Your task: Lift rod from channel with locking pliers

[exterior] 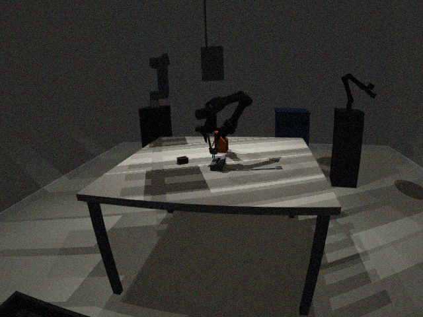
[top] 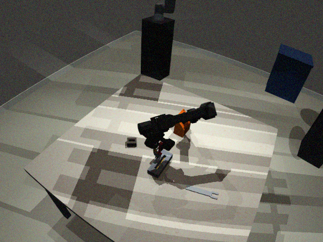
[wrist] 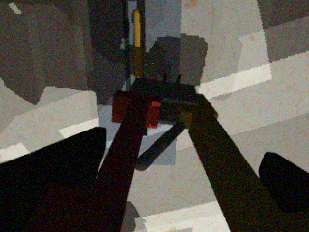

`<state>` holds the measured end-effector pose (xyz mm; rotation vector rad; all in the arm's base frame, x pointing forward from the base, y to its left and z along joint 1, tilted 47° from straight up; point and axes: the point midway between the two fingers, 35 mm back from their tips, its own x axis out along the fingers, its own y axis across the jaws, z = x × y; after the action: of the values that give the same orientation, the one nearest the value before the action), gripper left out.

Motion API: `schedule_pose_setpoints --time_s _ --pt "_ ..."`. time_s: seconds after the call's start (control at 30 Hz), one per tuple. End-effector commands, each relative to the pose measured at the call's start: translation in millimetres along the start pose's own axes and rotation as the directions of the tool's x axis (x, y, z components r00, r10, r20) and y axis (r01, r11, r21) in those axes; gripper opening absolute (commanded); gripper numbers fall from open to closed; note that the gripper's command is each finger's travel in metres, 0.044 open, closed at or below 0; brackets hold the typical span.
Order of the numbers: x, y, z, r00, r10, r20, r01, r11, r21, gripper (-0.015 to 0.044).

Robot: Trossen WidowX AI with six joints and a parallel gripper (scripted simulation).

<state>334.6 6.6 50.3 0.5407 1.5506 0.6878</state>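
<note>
At gripper (top: 158, 152) (exterior: 212, 149) (wrist: 184, 150) – pinching dark pliers (top: 157, 155) (exterior: 213, 151) (wrist: 164, 95) between fingertips, above block (top: 153, 169) (exterior: 217, 164) (wrist: 163, 21). In wrist view, showing both prongs, off to one side of yellow rod (top: 160, 162) (wrist: 137, 39). Seen in channel from top and wrist – too small to tell in exterior. In top and exterior only: holster (top: 131, 142) (exterior: 182, 160), forked bar (top: 201, 191) (exterior: 268, 168).

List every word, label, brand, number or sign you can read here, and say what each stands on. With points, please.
No text can be read anywhere.
The channel block (top: 154, 173) (exterior: 217, 168), the orange block (top: 179, 130) (exterior: 222, 144) and the blue box (top: 288, 75) (exterior: 292, 123) show no lettering.
The arm (top: 169, 122) (exterior: 223, 100) is too dark to tell.
</note>
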Motion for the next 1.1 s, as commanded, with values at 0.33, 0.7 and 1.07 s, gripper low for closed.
schedule_pose_setpoints --time_s 0.33,0.7,1.07 --pt "-1 25 -4 1.0 0.01 0.014 -0.008 0.994 -0.109 0.0319" --pt "0 30 -4 1.0 0.01 0.017 -0.008 0.993 -0.121 0.0319" --pt "-2 29 -2 1.0 0.01 0.017 -0.008 0.993 -0.122 0.0319"
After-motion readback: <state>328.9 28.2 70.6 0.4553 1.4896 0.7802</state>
